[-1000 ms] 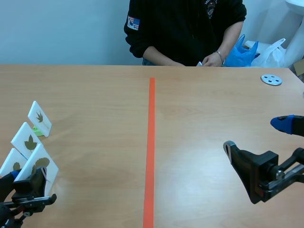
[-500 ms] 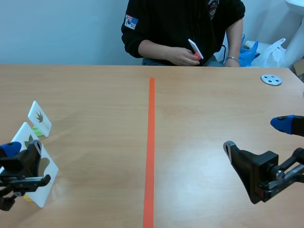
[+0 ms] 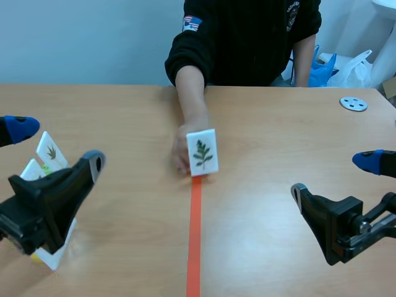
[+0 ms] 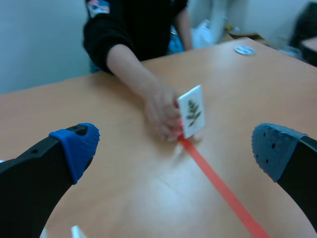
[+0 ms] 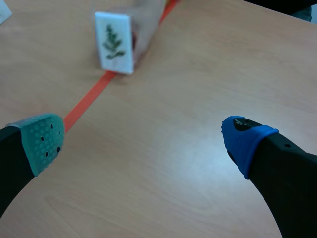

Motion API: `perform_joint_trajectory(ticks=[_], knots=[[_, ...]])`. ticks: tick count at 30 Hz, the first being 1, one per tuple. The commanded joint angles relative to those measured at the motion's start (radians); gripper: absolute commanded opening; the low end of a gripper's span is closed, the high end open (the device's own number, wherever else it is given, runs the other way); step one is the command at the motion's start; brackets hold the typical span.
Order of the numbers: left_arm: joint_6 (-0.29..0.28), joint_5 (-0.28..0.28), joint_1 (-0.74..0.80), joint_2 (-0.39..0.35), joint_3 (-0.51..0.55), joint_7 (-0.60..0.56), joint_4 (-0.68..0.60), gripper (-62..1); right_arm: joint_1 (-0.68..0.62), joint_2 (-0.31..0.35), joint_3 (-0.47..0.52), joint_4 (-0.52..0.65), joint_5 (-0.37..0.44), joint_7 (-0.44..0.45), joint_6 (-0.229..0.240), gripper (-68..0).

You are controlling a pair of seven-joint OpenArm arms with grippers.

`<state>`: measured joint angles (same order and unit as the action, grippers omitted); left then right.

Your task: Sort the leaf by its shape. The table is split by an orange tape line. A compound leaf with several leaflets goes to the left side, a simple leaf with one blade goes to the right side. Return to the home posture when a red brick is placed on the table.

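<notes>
The left gripper (image 4: 176, 147) hangs released, fingers spread wide, left of the orange tape line (image 3: 195, 235). The right gripper (image 5: 142, 139) is likewise wide open, right of the line. Bare wood lies between each gripper and the line, so the near stretch of the line has free room on both sides.

The leaf card (image 3: 202, 152) stands on the line, part-way along it. A person's hand (image 3: 183, 154) holds it from behind, on the line's left edge. The card's long axis is upright and its printed face is turned toward the robot. The sprig on it has several leaflets, its stem running up the card.

Well left of the line, beside the left arm, stand other white leaf cards (image 3: 51, 150). Far right of the line, near the table's edge, lies a round metal disc (image 3: 353, 104).
</notes>
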<state>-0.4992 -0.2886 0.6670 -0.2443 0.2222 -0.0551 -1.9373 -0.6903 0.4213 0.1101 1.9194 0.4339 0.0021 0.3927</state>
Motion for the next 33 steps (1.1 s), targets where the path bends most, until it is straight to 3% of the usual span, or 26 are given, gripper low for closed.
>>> perform_joint_trajectory(ticks=[1,4,7,16,28,33], knots=[[-0.013,-0.008,0.018,-0.005,-0.003,0.006,-0.023,1.4,0.015,0.002,0.015,0.004,0.008,0.015,0.0,0.4],[-0.046,-0.018,0.041,-0.008,-0.004,0.031,-0.048,1.4,0.015,0.002,0.015,0.004,0.008,0.015,0.0,0.4],[-0.067,-0.071,0.064,-0.008,-0.018,0.066,-0.053,1.4,0.015,0.002,0.015,0.004,0.008,0.015,0.0,0.4],[-0.072,-0.072,0.08,-0.008,-0.081,0.093,-0.053,1.4,0.015,0.002,0.015,0.004,0.008,0.015,0.0,0.4],[-0.072,-0.072,0.078,-0.008,-0.084,0.093,-0.053,1.4,0.015,0.003,0.013,0.004,-0.026,0.005,0.001,0.4],[-0.071,-0.071,0.078,-0.008,-0.084,0.093,-0.053,1.4,0.035,0.02,0.006,0.001,-0.042,-0.019,0.043,0.4]])
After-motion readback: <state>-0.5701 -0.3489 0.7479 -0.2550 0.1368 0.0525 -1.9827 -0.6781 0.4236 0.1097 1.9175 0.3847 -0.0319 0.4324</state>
